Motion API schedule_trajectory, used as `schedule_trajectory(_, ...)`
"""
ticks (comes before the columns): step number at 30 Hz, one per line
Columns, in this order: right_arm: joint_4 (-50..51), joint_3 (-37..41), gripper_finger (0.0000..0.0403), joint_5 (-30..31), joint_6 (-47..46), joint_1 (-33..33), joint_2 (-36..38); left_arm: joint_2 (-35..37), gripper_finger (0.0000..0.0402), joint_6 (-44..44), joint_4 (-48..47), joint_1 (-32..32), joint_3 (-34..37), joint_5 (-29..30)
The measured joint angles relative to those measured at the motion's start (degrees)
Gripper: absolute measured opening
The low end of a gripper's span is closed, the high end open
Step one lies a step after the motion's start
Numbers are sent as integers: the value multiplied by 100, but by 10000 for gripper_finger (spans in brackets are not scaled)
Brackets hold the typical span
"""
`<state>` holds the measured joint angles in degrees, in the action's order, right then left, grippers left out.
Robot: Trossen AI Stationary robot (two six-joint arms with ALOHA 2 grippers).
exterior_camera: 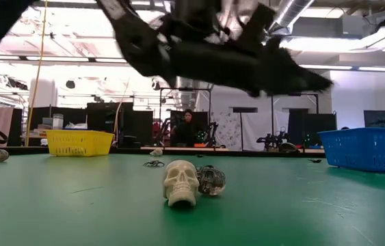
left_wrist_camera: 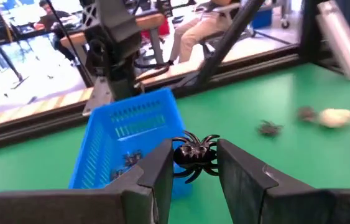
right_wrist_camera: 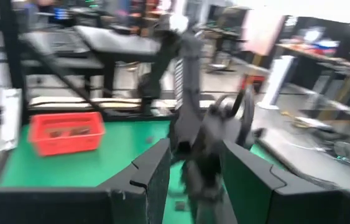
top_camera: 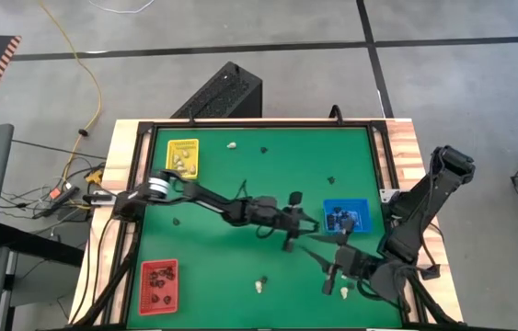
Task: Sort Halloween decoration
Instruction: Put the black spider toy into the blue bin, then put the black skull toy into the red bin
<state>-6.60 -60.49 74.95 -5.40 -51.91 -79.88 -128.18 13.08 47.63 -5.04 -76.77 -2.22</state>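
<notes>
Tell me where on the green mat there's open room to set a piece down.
Bare green lies between the yellow tray and the red tray. It's crowded beside the blue tray, where the left gripper and right gripper meet.

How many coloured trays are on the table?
3. The yellow tray sits at the far left, the red tray at the near left, the blue tray at mid right, beside both arms. None looks hidden.
</notes>
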Motion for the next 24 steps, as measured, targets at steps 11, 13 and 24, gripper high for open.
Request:
schedule_trajectory(11,261,0,170,1505,-13,-563,0,-1365,107,-13,-1692,326,-2659,121)
schedule_trajectory(13,312,0,170,1503,-13,-589,-4,-1380,110,86,-2017,332,-2851,283)
schedule_trajectory(24,296,0,170,1505,-64,-469,-4,-1215,197,581,-2739,254,-2931,687)
